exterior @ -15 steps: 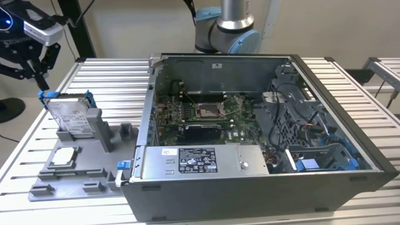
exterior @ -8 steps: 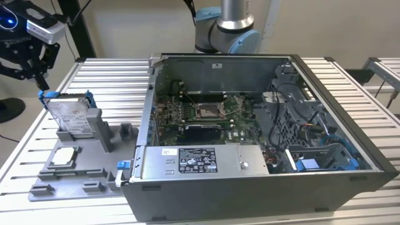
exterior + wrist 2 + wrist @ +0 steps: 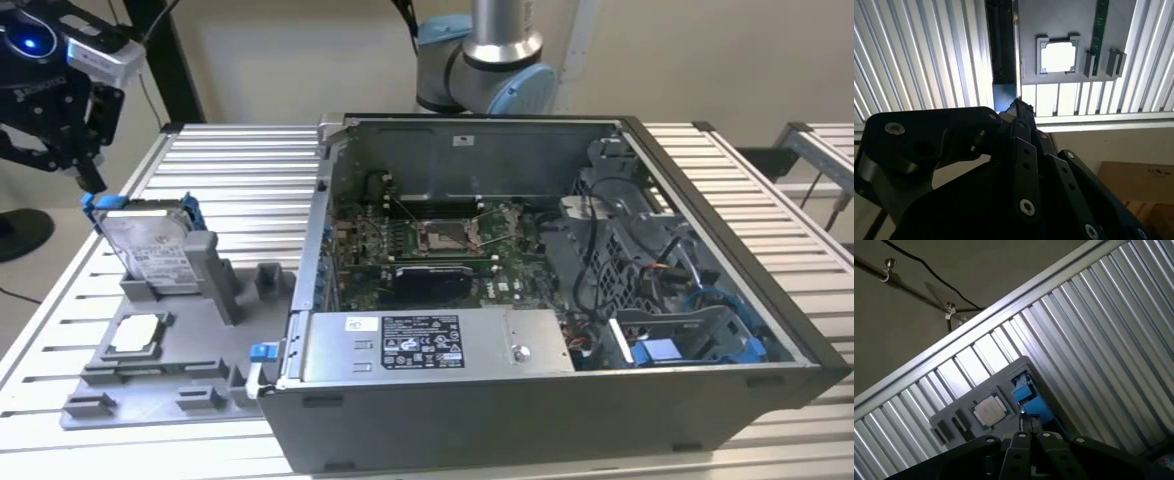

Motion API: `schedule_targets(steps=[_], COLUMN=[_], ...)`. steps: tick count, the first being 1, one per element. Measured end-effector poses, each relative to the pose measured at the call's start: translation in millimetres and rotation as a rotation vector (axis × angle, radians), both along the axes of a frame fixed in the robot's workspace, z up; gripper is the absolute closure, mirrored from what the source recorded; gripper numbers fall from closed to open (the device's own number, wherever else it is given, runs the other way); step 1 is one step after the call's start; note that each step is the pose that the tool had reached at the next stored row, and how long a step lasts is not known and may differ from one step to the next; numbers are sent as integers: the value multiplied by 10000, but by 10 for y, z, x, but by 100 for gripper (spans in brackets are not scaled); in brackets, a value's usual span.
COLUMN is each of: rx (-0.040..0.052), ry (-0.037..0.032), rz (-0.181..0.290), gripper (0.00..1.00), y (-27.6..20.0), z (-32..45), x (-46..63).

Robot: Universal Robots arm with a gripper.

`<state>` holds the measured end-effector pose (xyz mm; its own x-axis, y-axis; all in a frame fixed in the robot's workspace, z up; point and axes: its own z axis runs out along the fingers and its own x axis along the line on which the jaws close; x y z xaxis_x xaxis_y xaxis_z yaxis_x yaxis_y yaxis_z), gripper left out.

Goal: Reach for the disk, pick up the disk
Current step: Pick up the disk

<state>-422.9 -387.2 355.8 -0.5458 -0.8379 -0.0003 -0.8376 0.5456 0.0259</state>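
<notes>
The disk [image 3: 150, 248], a silver drive with a white label in a blue carrier frame, stands tilted in a slot of the grey holder [image 3: 200, 385] at the exterior view's left. My black gripper [image 3: 91, 188] hovers just above the carrier's upper corner. Its fingers are drawn together above the blue frame's edge. In both wrist views the fingertips meet near the blue frame [image 3: 1026, 395] [image 3: 1004, 97], with the gripper [image 3: 1026, 420] [image 3: 1016, 104] just above it. The disk still rests in its slot.
A small square silver processor chip [image 3: 138, 333] [image 3: 1058, 56] [image 3: 990, 410] lies in the holder just in front of the disk. An open computer case [image 3: 721, 300] with a grey power-supply box [image 3: 427, 345] stands to the exterior view's right on the slatted metal table [image 3: 240, 170].
</notes>
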Motion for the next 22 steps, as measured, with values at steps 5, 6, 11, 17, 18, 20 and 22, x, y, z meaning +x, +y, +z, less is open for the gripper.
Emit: schedule_targets(steps=[5,6,11,17,18,20,22], rx=[3,4,8,13,14,16,18], ry=[-112,-114,-113,-113,-112,-112,-113], rz=[838,992,1873,2861,3027,3380,3745], gripper=[100,100,100,100,100,100,100], y=[0,0,8,14,14,14,15], z=[-2,-2,-1,-2,-2,-2,-2], x=[1,0,0,-1,-2,-2,-2])
